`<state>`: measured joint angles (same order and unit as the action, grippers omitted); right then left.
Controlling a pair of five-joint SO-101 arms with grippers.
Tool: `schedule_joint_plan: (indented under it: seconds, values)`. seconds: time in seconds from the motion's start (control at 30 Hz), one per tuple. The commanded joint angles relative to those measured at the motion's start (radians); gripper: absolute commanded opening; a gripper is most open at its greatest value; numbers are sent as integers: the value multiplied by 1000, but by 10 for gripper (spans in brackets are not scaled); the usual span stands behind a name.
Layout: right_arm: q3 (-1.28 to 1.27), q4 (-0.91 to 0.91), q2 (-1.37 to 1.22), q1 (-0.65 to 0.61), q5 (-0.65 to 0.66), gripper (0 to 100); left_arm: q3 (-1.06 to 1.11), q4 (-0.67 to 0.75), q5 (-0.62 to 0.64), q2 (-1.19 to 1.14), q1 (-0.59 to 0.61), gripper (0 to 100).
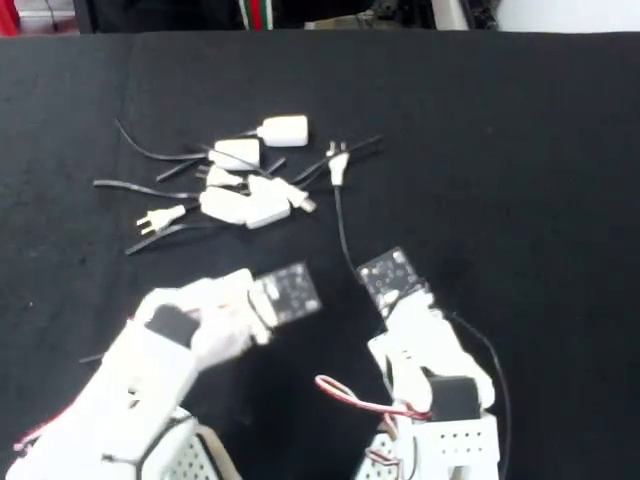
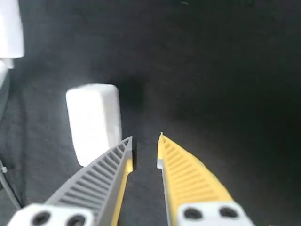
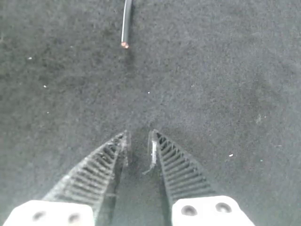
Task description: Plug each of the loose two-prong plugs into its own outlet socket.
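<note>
Several white outlet sockets lie bunched at the table's back left, among them one [image 1: 283, 130] at the far end and one [image 1: 240, 207] nearest the arms. Loose two-prong plugs on black cords lie around them: one [image 1: 337, 165] to the right, one [image 1: 160, 217] to the left. My left gripper [image 2: 146, 139] hovers low over the cloth, slightly open and empty, beside a white socket block [image 2: 94, 122]. My right gripper [image 3: 138, 134] is also slightly open with nothing in it, short of a cut cord end [image 3: 124, 23].
The left arm [image 1: 170, 340] and right arm [image 1: 430, 360] stand at the front edge. A black cord [image 1: 343, 230] runs from the right-hand plug toward the right arm. Black cloth [image 1: 520, 180] covers the table; its right half is bare.
</note>
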<state>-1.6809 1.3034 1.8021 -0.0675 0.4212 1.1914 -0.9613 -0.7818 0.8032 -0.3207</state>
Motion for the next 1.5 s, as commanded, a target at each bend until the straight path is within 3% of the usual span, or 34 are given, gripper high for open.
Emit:
schedule_joint_plan:
  seconds: [0.0, 0.1, 0.27, 0.43, 0.67, 0.8, 0.93, 1.07, 1.23, 1.37, 1.47]
  values:
    - [-2, 3, 82, 11, 0, 78, -209, 64, -8, -288, 53, 91]
    - [-2, 3, 82, 11, 0, 78, -395, 15, -38, -503, 93, 24]
    - [-2, 3, 82, 11, 0, 78, -682, -221, -104, -683, 156, 39]
    - [-2, 3, 82, 11, 0, 78, -783, -368, -107, -644, 148, 40]
    - [-2, 3, 82, 11, 0, 78, -728, -500, -101, -411, 196, 44]
    - [-2, 3, 82, 11, 0, 80, -579, -476, -101, -209, 323, 45]
    - [-2, 3, 82, 11, 0, 80, -314, -339, -101, 3, 420, 52]
    - [-2, -8, 82, 15, 11, 80, -76, -153, -101, 190, 484, 162]
    - [70, -107, 77, 55, 259, 78, 50, -37, -46, 358, 489, 270]
    - [202, -87, 44, 80, 218, 80, 62, 5, 15, 384, 487, 268]
    - [315, -110, -119, 80, 216, 81, 73, -6, 32, 384, 464, 267]
